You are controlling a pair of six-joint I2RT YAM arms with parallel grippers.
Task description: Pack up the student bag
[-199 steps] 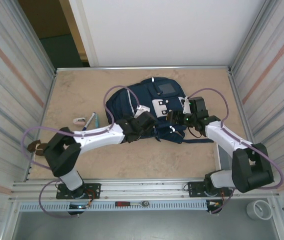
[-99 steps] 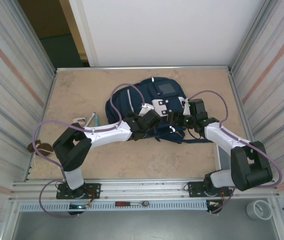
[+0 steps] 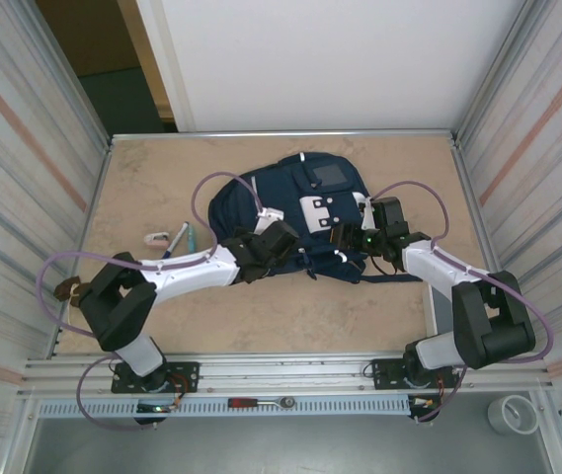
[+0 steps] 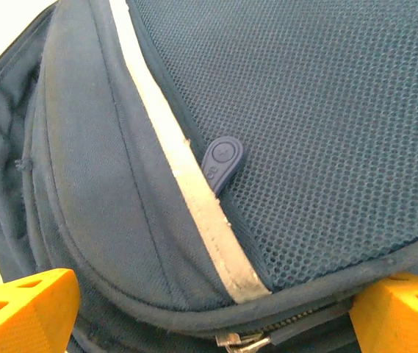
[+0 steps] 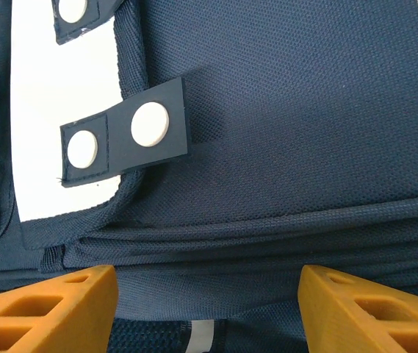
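The student bag, navy with a white top patch, lies flat in the middle of the table. My left gripper sits at its near-left edge. In the left wrist view its orange fingers stand wide apart, open, straddling the bag's piped rim. A metal zip pull lies between them, below a reflective stripe and a blue rubber tab. My right gripper is at the bag's near-right edge. It is open over folded navy fabric, near the snap tabs.
Small items, a white piece and a teal pen, lie on the table to the left of the bag. A brown object sits at the left edge. Metal walls close in both sides. A ratchet and a tape roll rest below the front rail.
My left gripper pushed toward the bag's middle, then drew back left to its near-left edge, its jaws narrowing slightly. The right gripper has barely moved.
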